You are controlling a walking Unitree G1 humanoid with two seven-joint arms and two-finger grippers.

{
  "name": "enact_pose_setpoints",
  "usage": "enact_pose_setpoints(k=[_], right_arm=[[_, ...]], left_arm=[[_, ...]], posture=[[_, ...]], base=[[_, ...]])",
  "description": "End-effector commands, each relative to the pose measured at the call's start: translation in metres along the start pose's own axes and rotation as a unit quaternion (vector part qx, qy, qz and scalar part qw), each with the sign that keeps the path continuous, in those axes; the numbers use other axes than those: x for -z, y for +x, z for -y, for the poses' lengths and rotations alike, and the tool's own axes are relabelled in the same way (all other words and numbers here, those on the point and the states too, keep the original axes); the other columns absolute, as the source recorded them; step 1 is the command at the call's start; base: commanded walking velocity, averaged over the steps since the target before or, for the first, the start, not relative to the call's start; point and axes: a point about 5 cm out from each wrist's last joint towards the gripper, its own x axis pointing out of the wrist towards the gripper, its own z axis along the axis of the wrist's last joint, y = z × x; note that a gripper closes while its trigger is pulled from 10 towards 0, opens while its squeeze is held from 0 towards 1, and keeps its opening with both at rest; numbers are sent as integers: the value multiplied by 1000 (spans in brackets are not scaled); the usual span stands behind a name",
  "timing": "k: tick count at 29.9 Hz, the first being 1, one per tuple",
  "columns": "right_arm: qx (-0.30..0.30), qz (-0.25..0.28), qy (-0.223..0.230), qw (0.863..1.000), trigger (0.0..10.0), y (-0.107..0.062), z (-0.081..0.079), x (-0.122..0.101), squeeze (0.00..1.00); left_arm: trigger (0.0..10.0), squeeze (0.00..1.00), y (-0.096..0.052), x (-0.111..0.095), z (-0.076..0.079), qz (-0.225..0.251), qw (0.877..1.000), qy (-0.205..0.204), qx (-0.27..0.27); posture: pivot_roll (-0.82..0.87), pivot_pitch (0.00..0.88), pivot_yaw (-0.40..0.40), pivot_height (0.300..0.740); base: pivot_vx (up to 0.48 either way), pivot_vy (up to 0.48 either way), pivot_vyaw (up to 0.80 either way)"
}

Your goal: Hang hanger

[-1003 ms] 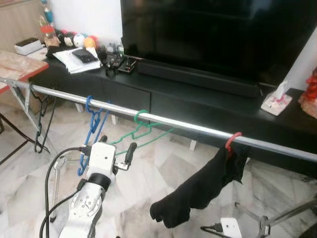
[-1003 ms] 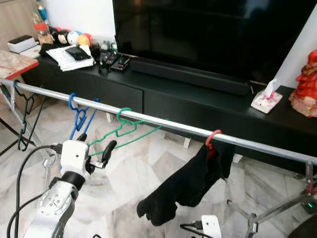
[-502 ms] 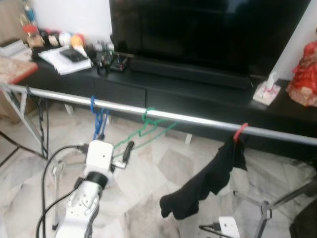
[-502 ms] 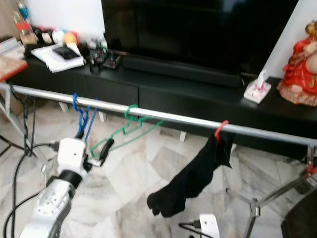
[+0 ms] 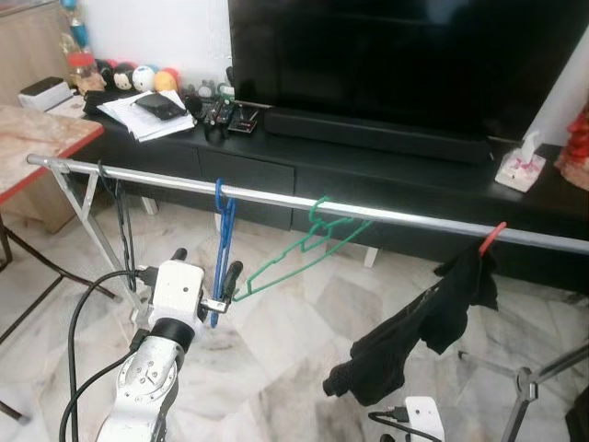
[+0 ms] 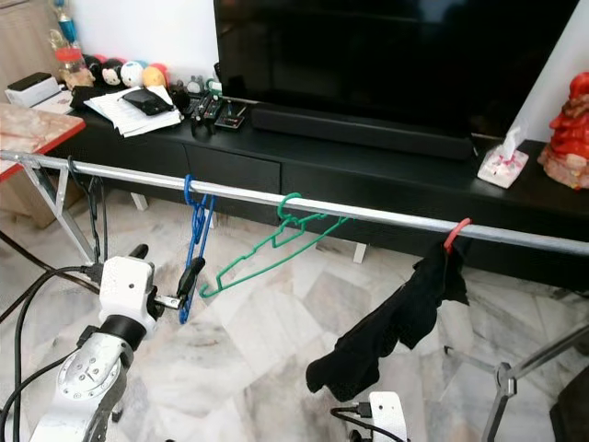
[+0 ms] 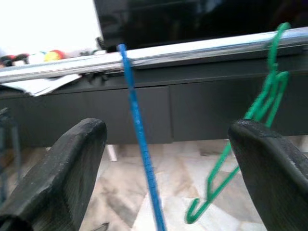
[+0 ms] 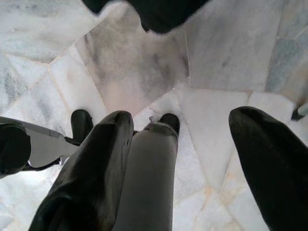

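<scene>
though beside green hanger (image 5: 304, 253), black garment (image 5: 423, 327)

Living room behind the rail
A large television (image 5: 405, 64) stands on a black cabinet (image 5: 386, 175); papers (image 5: 147, 110) near its left end, tissue box (image 5: 521, 170) toward its right end, marble floor (image 6: 276, 341) below.

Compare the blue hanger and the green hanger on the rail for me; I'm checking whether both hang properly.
The blue hanger hangs straight down, seen edge-on, while the green hanger is swung out at a slant. The blue hanger sits nearer the rail's left end; the green hanger sits nearer the middle. The blue hanger lies beyond the open fingers of the left tool; the green hanger lies off to one side. Both are bare, hooked over the metal rail.
</scene>
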Motion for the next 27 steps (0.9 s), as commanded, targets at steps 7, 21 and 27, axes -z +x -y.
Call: enact_pose_setpoints(k=[7, 21, 27], right_arm=[[7, 0, 5, 1000, 10000, -1, 4, 1, 0], [6, 5, 12, 1000, 10000, -1, 4, 0, 0], [8, 6, 13, 1000, 10000, -1, 4, 0, 0]], left_arm=[[10000, 0, 0, -3, 1, -1, 1000, 0, 5], [10000, 0, 0, -3, 2, -3, 1000, -4, 8], [10000, 0, 0, -3, 2, -3, 1000, 4, 14]], posture=[[50, 0, -34, 716], [37, 0, -30, 716], [37, 0, -27, 716]], base=[[0, 277, 0], [0, 277, 0], [0, 134, 0]])
